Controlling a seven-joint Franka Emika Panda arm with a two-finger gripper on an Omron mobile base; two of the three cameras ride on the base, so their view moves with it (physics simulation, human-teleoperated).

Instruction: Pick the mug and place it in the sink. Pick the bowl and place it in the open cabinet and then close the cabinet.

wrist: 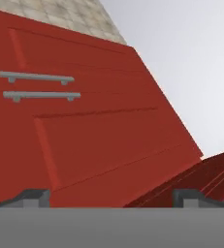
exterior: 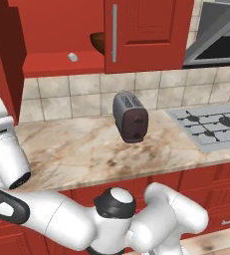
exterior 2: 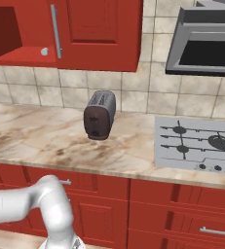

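Left to right: cabinet (exterior: 61, 57) open on its left half, red interior, flat red shelf carrying a small pale cylinder (exterior: 72, 57); just right of that the bowl (exterior: 98, 42) sits in the cabinet already, glossy dark brown rim half hidden behind the closed right door (exterior: 146, 32), which is panelled w/ a long silver bar handle (exterior: 114, 33). So the remaining step looks like closing the cabinet. Hand view shows red panelled faces at close range w/ two silver bar handles (wrist: 38, 85) lying parallel, near each other; likely the open door meeting the cabinet front, tho can't say for sure. End effector (wrist: 112, 197): two dark tips at the bottom edge, set well apart, nothing between them, so wide and empty. Risks, as I judge: push lands on the door's edge rather than its face and slips off; door swings only partway and stays ajar; bowl rim protrudes and blocks the door. Arm elbow swings low, near the base cabinets; could bump them. Below, table (exterior: 76, 149) is beige marbled stone, smooth. Toaster (exterior: 130, 117) dark grey metal, rounded box, two slots on top. Far right, grey stove (exterior: 211, 124) w/ black burner grates; steel hood (exterior: 216, 42) above. Sink: can't place it from here.
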